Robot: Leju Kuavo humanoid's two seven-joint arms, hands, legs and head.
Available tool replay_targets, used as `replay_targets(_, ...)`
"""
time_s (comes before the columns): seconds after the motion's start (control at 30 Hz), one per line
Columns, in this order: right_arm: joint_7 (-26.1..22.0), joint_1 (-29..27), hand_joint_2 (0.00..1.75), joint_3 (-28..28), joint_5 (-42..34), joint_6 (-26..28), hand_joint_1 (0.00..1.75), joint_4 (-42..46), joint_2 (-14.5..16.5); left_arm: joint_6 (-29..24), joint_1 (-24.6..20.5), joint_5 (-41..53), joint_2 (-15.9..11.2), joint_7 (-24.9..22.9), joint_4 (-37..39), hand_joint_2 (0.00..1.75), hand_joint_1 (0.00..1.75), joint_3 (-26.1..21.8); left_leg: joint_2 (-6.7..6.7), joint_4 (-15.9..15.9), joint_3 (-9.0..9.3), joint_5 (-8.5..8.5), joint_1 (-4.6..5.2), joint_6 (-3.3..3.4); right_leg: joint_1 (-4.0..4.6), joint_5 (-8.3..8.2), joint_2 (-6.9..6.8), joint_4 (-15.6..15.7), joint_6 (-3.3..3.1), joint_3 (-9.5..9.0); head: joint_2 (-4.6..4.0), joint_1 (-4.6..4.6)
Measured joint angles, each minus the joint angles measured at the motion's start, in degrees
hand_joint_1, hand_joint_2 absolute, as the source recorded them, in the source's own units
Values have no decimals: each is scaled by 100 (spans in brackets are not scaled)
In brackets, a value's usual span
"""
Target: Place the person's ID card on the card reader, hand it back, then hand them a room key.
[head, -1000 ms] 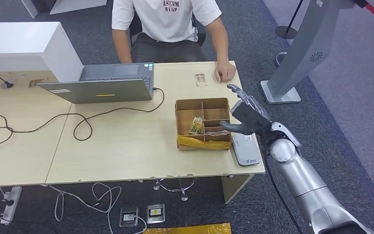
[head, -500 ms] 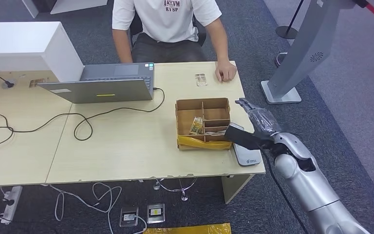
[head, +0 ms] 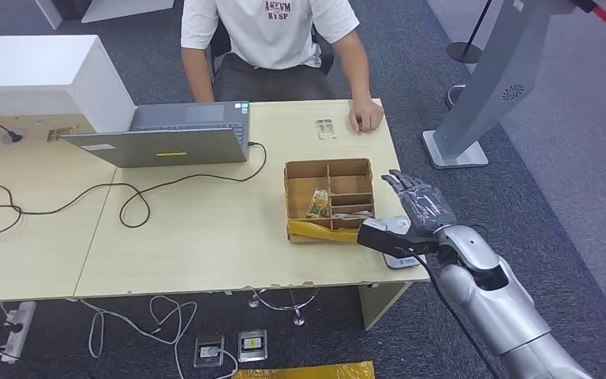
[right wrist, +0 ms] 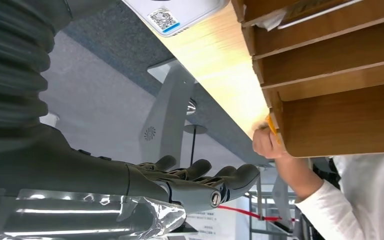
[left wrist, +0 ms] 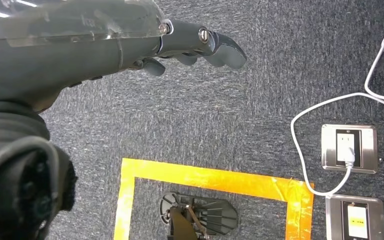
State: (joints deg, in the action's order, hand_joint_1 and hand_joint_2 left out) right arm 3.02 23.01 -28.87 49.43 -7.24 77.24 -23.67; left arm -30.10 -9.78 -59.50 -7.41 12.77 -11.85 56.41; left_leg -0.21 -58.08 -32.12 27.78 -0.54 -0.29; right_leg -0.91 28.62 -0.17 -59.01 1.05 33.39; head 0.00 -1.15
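Two hands, fingers apart: right hand [head: 412,219] over card reader [head: 401,254]; left hand [left wrist: 130,42] above floor sockets [left wrist: 349,148]

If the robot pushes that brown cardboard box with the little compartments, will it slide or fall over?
The cardboard box would probably slide, not tip: it sits low and wide on the smooth table. It looks light, holding just a few small items, so a gentle nudge from the right hand might shift it. Its thin cardboard walls may bend if squeezed.

right hand [head: 410,217] raised, fingers [head: 407,187] spread; left hand [left wrist: 95,45] hangs empty.
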Motion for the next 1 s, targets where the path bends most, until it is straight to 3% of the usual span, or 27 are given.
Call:
replay_targets(0.57,-520,223,175,-281,379,994,0,-475,423,25,-19,107,30,10,0,0,0,41,-1,1,-3,0,-1,0,0,0,-2,-2,0,0,0,-1)
replay_targets(1.0,-645,348,175,-404,387,1119,0,-1029,804,25,-19,121,31,13,0,0,0,84,-2,1,-4,0,-1,0,0,1,-2,-1,-1,0,0,-1)
